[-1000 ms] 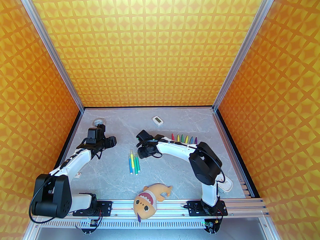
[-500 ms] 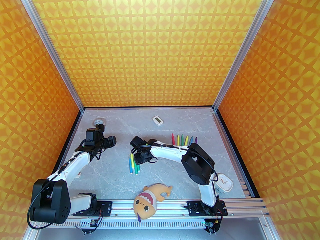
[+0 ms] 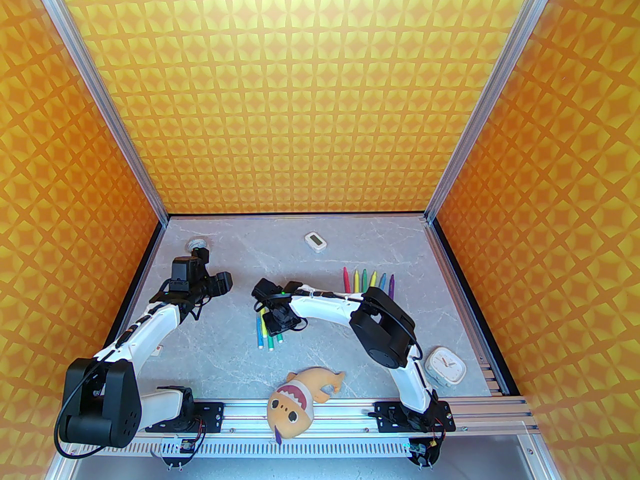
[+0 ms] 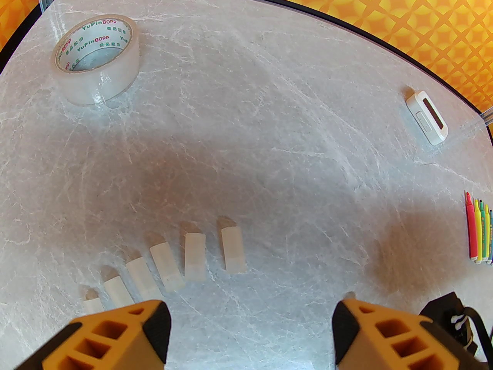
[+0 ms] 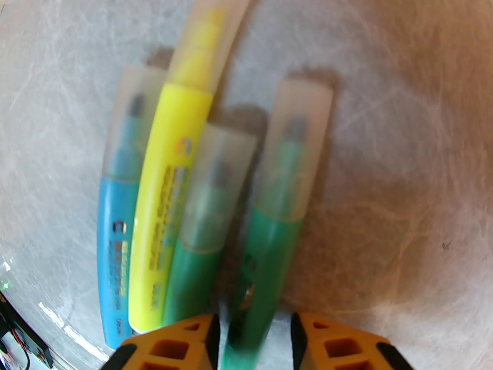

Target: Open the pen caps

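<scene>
Four capped pens lie side by side: blue (image 5: 115,222), yellow (image 5: 169,191), green (image 5: 196,253) and another green (image 5: 269,241), each with a pale pen cap (image 5: 296,145) on its tip. My right gripper (image 5: 254,341) is low over them, its jaws narrow and straddling the rightmost green pen's barrel, with a thin gap on each side. In the top view it (image 3: 277,320) covers the pens (image 3: 265,335). My left gripper (image 4: 250,322) hangs open over several loose pen caps (image 4: 194,256) in a row. Uncapped pens (image 3: 367,280) lie at the right.
A roll of clear tape (image 4: 96,60) sits at the back left and a small white device (image 3: 315,240) at the back middle. A plush fish toy (image 3: 300,400) lies at the near edge, and a white clock (image 3: 446,364) stands near the right arm's base.
My right arm has swung left and down onto the capped pens and its jaws have narrowed; the clock behind it has come into view. The left arm has barely moved.
</scene>
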Action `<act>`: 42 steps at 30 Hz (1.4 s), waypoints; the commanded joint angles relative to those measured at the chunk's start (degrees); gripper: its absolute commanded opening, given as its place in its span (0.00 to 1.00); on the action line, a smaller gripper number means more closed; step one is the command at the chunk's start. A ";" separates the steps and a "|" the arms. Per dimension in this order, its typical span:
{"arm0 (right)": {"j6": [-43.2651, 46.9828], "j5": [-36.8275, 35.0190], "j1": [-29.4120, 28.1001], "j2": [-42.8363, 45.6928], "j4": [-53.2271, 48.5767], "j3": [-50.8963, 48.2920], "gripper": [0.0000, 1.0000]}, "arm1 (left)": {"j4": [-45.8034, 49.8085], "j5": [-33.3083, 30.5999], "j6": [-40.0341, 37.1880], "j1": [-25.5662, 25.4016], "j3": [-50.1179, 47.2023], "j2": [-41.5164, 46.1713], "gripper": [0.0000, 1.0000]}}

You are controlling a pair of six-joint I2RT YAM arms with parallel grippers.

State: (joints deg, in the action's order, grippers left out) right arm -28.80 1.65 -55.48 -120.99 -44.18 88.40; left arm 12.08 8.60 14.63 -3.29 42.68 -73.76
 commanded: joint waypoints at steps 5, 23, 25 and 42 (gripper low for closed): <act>-0.26 -4.20 -0.12 -4.23 -6.31 4.43 0.27 | -0.68 0.99 -1.24 0.55 -0.22 0.63 0.73; 0.99 -8.80 2.71 -8.83 -8.31 6.59 0.10 | -0.61 2.54 -1.36 0.56 -0.44 1.50 0.74; 1.15 -9.01 3.83 -6.87 -6.98 4.73 0.06 | -1.12 3.88 -1.19 0.52 -0.53 1.46 0.74; 9.60 5.89 11.85 13.67 17.96 -13.46 0.00 | -11.75 25.99 7.08 -0.94 1.40 -5.46 0.73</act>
State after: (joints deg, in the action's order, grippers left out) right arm -21.10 2.66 -44.42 -111.13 -34.46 76.88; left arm 4.40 27.49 18.98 -3.46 42.70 -77.93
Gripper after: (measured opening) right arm 0.144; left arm 0.730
